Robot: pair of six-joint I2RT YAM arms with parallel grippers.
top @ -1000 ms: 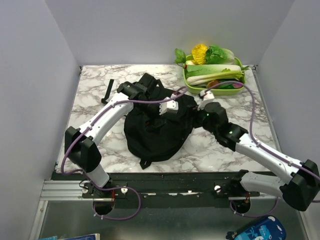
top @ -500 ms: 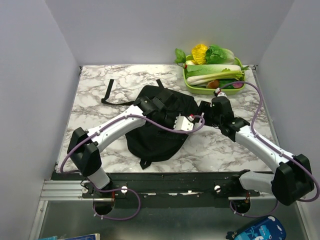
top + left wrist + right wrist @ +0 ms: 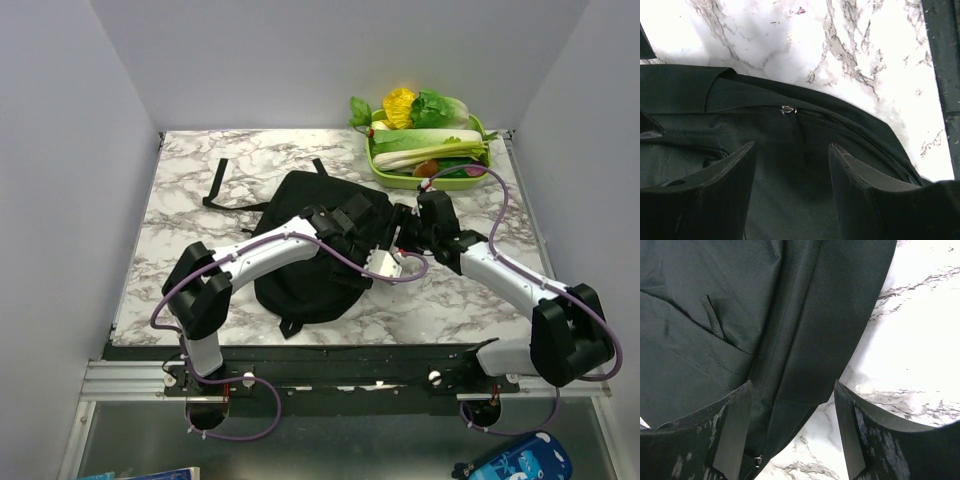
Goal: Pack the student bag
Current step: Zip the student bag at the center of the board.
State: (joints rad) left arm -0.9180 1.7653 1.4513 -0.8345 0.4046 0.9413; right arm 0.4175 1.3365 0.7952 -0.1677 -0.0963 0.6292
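The student bag, a soft black backpack, lies in the middle of the marble table. My left arm reaches across it, so my left gripper hangs over the bag's right side. In the left wrist view that gripper is open just above the black fabric, short of a silver zip pull. My right gripper sits at the bag's right edge. It stands open, its fingers either side of the bag's folded rim. Another zip pull shows low by its left finger.
A green tray of vegetables stands at the back right corner, close behind my right arm. The bag's strap trails over the table to the left. The black front rail runs just beyond the bag in the left wrist view.
My left arm has swung right and nearer across the bag, and its jaws have narrowed. My right gripper has moved down to the bag's right edge. The bag and its strap lie as before.
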